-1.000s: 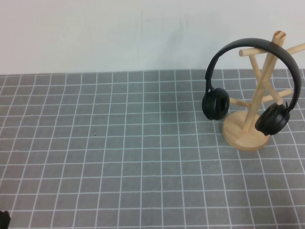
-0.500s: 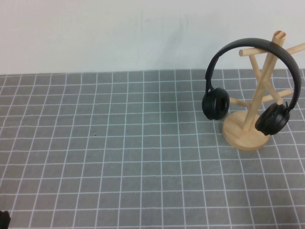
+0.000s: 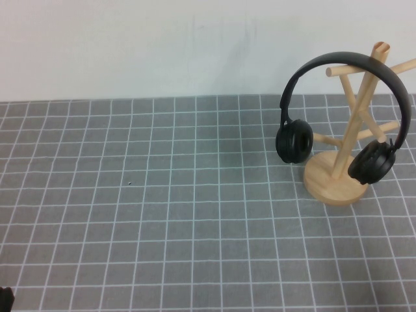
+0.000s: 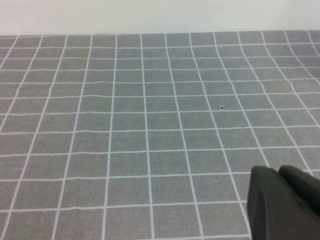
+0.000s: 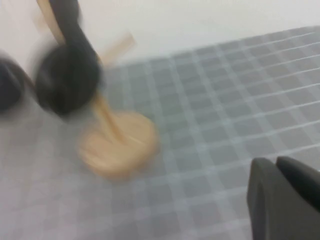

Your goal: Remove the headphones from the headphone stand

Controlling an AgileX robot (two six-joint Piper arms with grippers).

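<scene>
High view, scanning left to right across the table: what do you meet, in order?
Left end effector, just a dark tip at the near left corner → small dark speck on the grid mat → headphones' left ear cup → wooden headphone stand with the headphones hung on it.

the headphones point(image 3: 344, 117) hang on the stand point(image 3: 348, 140) at about two o'clock on the grid mat point(image 3: 169, 221), headband over the upper pegs, one cup either side of the pole, above the round base.
</scene>
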